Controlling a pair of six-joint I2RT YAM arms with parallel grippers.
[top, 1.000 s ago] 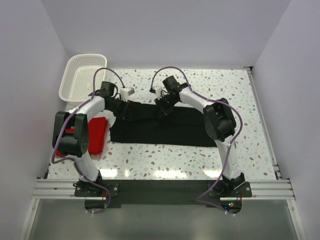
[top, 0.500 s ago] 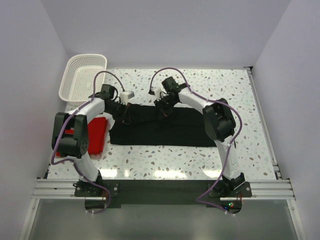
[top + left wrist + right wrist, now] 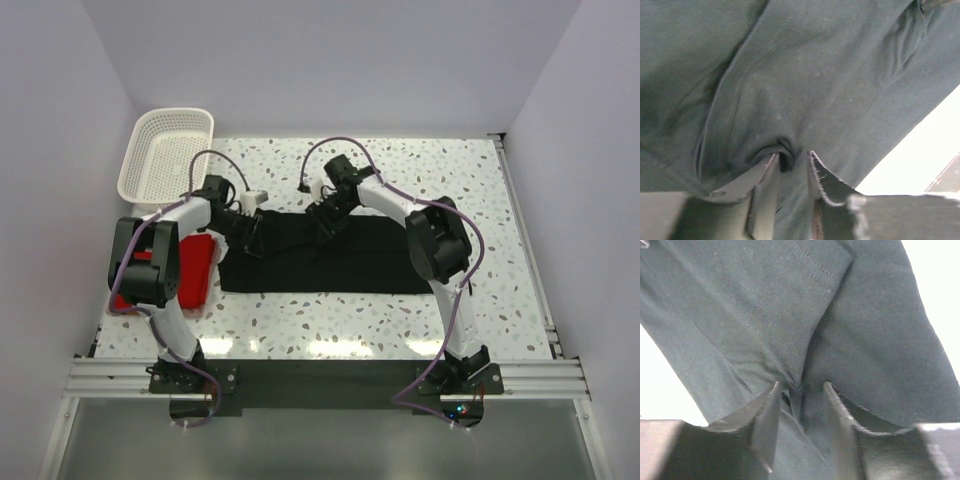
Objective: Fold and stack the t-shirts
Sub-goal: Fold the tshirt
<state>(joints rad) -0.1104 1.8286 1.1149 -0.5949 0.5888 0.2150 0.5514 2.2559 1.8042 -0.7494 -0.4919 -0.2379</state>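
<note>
Black t-shirt (image 3: 330,265) lies flat as a wide band across mid tabletop (image 3: 450,180), long side running left-right. Left tool (image 3: 792,160) is slightly open and opening, over the black cloth near the band's far-left end. Right tool (image 3: 801,390) is open over the same shirt, near centre. Red t-shirt (image 3: 197,268) sits at the tabletop's left edge, just beside the black one, partly behind the left arm (image 3: 150,265). White lattice basket (image 3: 165,150) at far-left corner.

No text, label, brand or number is readable anywhere — in any view.
</note>
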